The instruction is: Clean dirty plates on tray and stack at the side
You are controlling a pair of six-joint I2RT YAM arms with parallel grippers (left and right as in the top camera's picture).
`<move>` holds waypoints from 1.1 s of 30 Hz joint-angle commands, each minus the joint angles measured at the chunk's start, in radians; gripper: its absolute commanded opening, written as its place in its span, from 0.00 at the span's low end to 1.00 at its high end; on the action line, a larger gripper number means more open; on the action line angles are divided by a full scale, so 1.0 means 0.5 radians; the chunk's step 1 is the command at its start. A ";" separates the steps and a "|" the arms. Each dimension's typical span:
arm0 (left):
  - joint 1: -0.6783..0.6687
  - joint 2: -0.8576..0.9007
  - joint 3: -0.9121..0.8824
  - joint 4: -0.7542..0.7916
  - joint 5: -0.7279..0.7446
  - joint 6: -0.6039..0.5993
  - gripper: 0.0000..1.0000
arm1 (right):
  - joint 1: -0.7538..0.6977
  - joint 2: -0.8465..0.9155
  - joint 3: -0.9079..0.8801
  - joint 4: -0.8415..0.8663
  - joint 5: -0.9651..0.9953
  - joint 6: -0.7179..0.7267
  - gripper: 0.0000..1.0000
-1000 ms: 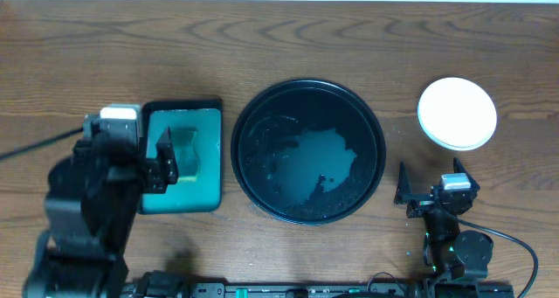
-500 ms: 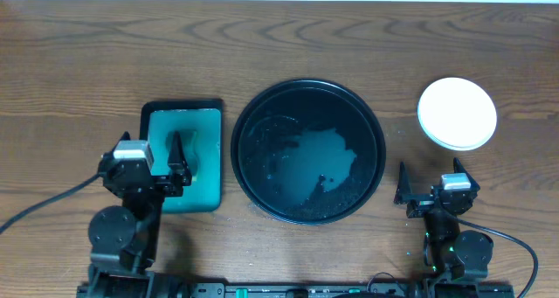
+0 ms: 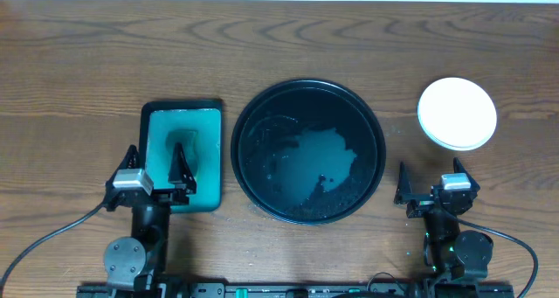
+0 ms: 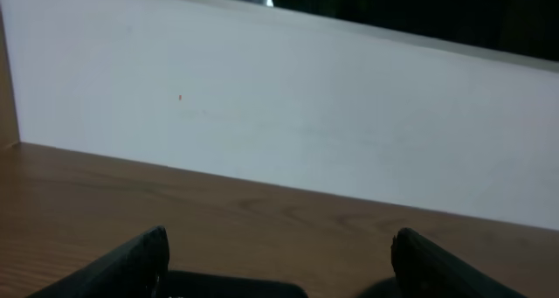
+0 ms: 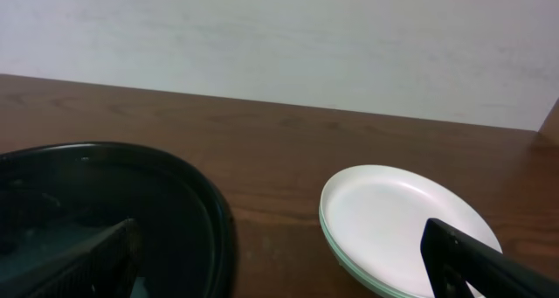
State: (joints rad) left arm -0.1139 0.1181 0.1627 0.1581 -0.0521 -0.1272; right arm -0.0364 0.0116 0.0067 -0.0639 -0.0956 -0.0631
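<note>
The large round black tray sits mid-table with a pale wet film and dark specks inside; no plate lies on it. The plates stand stacked on the table to its right, white on top. In the right wrist view the stack shows pale green rims under the white one, next to the tray's rim. My left gripper is open and empty at the near edge of the teal tray. My right gripper is open and empty, near the front, below the stack. Both wrist views show spread fingers, left and right.
A smaller teal rectangular tray with a dark rim lies left of the black tray, with a greenish pad in it. Bare wooden table surrounds everything. A white wall runs along the table's far edge.
My left arm has drawn back from over the teal tray toward the front edge and lowered. The right arm, the plates and the black tray have not moved.
</note>
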 commanded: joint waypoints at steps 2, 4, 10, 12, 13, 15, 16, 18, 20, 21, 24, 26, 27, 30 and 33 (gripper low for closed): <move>0.044 -0.143 -0.100 0.032 -0.018 -0.106 0.82 | 0.022 -0.013 -0.002 -0.009 0.018 -0.026 0.99; 0.069 -0.189 -0.135 0.032 -0.018 -0.149 0.82 | 0.023 -0.013 -0.002 -0.009 0.018 -0.026 0.99; 0.093 -0.233 -0.201 0.056 -0.019 -0.163 0.82 | 0.023 -0.013 -0.002 -0.009 0.018 -0.026 0.99; 0.093 -0.233 -0.220 0.058 -0.019 -0.163 0.82 | 0.022 -0.013 -0.002 -0.009 0.018 -0.026 0.99; 0.093 -0.233 -0.235 0.063 -0.019 -0.163 0.82 | 0.022 -0.013 -0.002 -0.009 0.018 -0.026 0.99; 0.093 -0.233 -0.280 0.085 -0.020 -0.174 0.82 | 0.022 -0.013 -0.002 -0.009 0.018 -0.026 0.99; 0.093 -0.233 -0.313 0.094 -0.026 -0.205 0.82 | 0.022 -0.013 -0.002 -0.009 0.018 -0.026 0.99; 0.093 -0.233 -0.318 0.014 -0.037 -0.283 0.82 | 0.022 -0.013 -0.002 -0.009 0.018 -0.026 0.99; 0.093 -0.233 -0.318 -0.036 -0.057 -0.298 0.82 | 0.022 -0.013 -0.002 -0.009 0.018 -0.026 0.99; 0.093 -0.233 -0.318 -0.057 -0.057 -0.297 0.82 | 0.022 -0.013 -0.002 -0.009 0.018 -0.026 0.99; 0.093 -0.233 -0.318 -0.179 -0.063 -0.299 0.82 | 0.022 -0.013 -0.002 -0.009 0.018 -0.026 0.99; 0.092 -0.233 -0.318 -0.314 -0.063 -0.369 0.82 | 0.022 -0.013 -0.002 -0.009 0.018 -0.026 0.99; 0.092 -0.233 -0.318 -0.383 -0.063 -0.405 0.82 | 0.022 -0.013 -0.002 -0.009 0.018 -0.026 0.99; 0.092 -0.233 -0.318 -0.450 -0.046 -0.423 0.82 | 0.022 -0.013 -0.002 -0.009 0.018 -0.026 0.99; 0.092 -0.233 -0.318 -0.452 -0.005 -0.423 0.82 | 0.022 -0.013 -0.002 -0.009 0.018 -0.026 0.99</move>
State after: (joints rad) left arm -0.0727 0.0101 0.0124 -0.0124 -0.0547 -0.3187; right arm -0.0364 0.0116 0.0067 -0.0639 -0.0956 -0.0631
